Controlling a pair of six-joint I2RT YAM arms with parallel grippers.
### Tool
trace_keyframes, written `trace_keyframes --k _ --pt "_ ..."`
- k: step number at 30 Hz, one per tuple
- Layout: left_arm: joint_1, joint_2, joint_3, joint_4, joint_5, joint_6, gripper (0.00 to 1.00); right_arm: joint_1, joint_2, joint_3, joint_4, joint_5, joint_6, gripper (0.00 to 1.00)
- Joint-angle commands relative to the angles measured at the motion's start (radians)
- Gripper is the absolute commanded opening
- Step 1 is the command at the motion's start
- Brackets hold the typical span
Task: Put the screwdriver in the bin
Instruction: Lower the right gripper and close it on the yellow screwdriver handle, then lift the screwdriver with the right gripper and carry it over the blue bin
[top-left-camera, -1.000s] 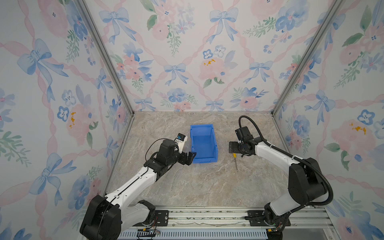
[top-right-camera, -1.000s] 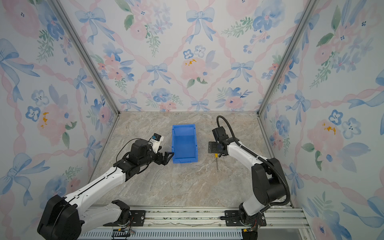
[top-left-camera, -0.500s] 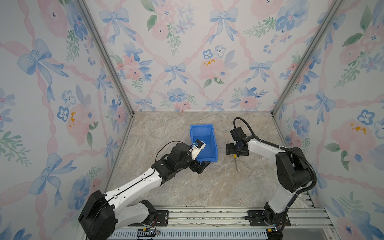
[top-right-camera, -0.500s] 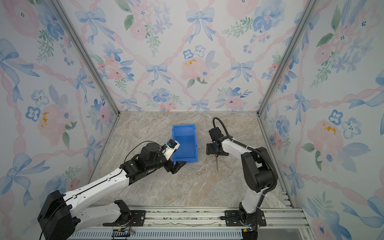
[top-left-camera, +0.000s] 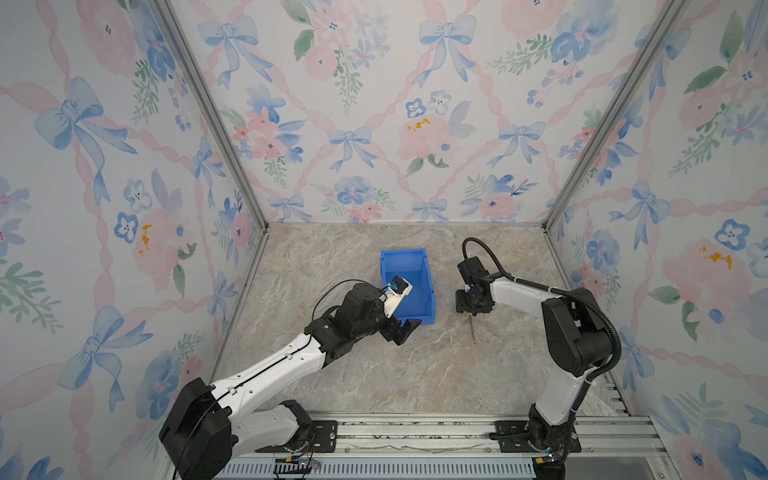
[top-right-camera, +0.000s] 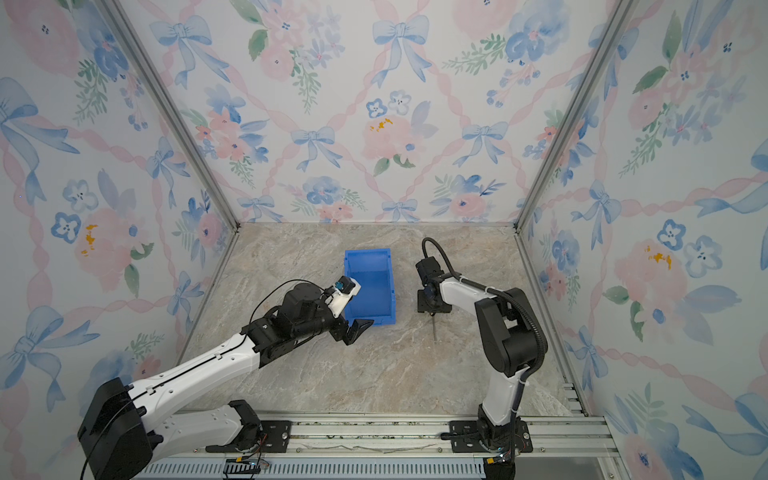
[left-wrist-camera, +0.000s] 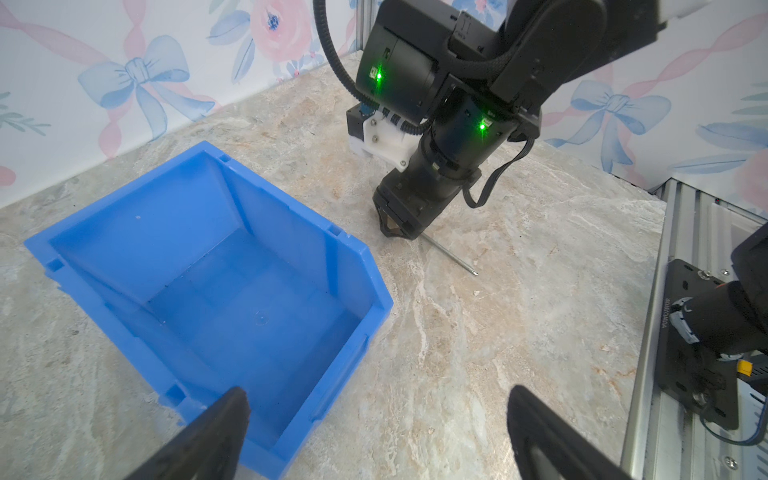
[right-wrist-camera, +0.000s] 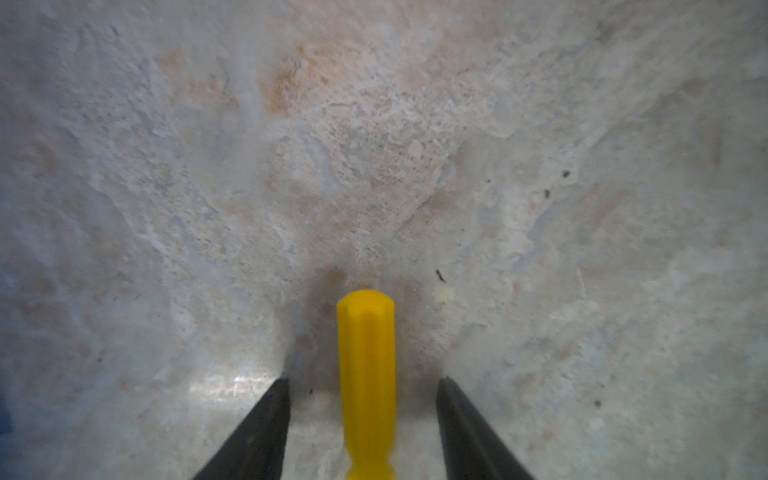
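The screwdriver lies on the marble floor to the right of the blue bin; both also show in a top view, screwdriver and bin. My right gripper points down over its handle end. In the right wrist view the yellow handle lies between the two black fingers of the right gripper, a gap on each side, so the jaws are open. My left gripper stands open by the bin's front edge, holding nothing. The left wrist view shows the empty bin and the silver shaft.
Flowered walls close in the floor on three sides. An aluminium rail with both arm bases runs along the front. In the left wrist view the rail lies right of the screwdriver.
My left arm has swung from the bin's left side to its front edge. The right gripper's fingers have narrowed around the yellow handle.
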Motion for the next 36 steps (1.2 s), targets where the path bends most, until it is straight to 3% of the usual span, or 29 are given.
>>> trace_keyframes --k 1,21,30,36 --pt "-0.001 0.004 0.012 -0.016 -0.017 0.036 0.97 0.002 0.051 0.029 -0.011 0.015 -0.012 0.51" --pt "0.005 0.024 0.010 -0.017 -0.039 0.034 0.97 0.008 0.043 0.030 -0.064 0.032 0.022 0.06" --pt "0.063 -0.012 -0.015 -0.019 -0.008 0.032 0.98 0.084 -0.101 0.077 -0.140 0.084 0.019 0.00" --pt "0.118 -0.045 -0.024 -0.018 0.013 0.039 0.98 0.117 -0.187 0.149 -0.288 0.153 0.072 0.00"
